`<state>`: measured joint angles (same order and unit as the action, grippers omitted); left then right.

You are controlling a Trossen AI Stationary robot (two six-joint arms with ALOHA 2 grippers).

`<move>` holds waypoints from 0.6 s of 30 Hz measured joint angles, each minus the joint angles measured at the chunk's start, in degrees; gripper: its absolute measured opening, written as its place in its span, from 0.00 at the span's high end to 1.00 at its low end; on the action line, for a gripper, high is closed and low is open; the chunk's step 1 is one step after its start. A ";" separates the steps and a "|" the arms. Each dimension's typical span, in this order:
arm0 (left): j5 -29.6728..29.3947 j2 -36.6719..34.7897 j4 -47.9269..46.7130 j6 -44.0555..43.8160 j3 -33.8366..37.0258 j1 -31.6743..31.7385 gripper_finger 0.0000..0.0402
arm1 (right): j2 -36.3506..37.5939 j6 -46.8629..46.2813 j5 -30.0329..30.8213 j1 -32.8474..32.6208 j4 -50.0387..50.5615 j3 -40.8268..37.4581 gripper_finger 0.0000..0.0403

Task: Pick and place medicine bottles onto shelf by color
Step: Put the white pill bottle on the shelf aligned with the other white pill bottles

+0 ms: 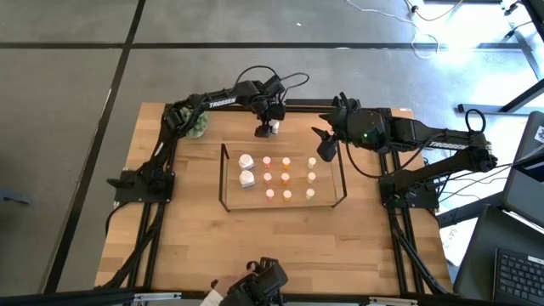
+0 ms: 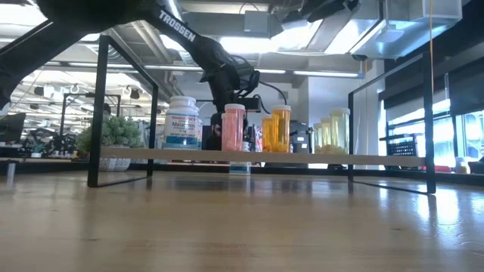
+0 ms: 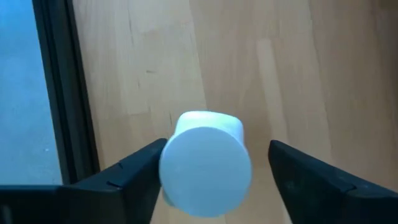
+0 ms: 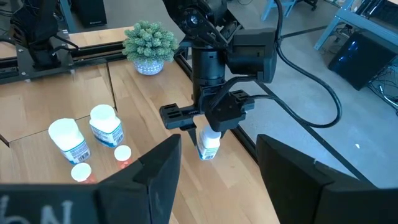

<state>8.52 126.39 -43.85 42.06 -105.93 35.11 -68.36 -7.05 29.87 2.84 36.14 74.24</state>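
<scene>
the left pincer (image 1: 266,129) hangs spread directly over a white bottle (image 3: 207,163) standing upright on the bench (image 1: 195,246) just beyond the shelf (image 1: 223,178), one finger on each side, while the right pincer (image 1: 325,146), also spread, waits farther off.

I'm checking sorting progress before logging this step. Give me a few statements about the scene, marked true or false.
1. The left gripper straddles a white bottle standing on the table behind the shelf. True.
2. The left jaws are clamped tight on that bottle. False: a gap shows on at least one side in the left wrist view.
3. Two large white bottles stand on the shelf. True.
4. The right gripper carries an orange bottle. False: its jaws are open and empty.
5. The green plant sits on the shelf. False: it stands on the table near a corner.
</scene>
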 joint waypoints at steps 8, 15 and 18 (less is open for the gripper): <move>0.15 0.00 -0.10 -3.01 0.00 0.00 0.54 | 0.00 0.00 -0.02 0.00 0.00 0.00 0.48; 0.15 -0.14 -0.83 -5.02 0.00 0.01 0.62 | 0.00 0.00 -0.01 0.01 0.00 0.00 0.48; -0.01 -0.71 -3.11 -5.55 0.00 0.18 0.62 | 0.00 0.00 -0.02 0.01 0.00 0.00 0.48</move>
<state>8.51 125.68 -46.96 36.51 -105.93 35.29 -68.36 -7.05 29.85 2.85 36.14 74.24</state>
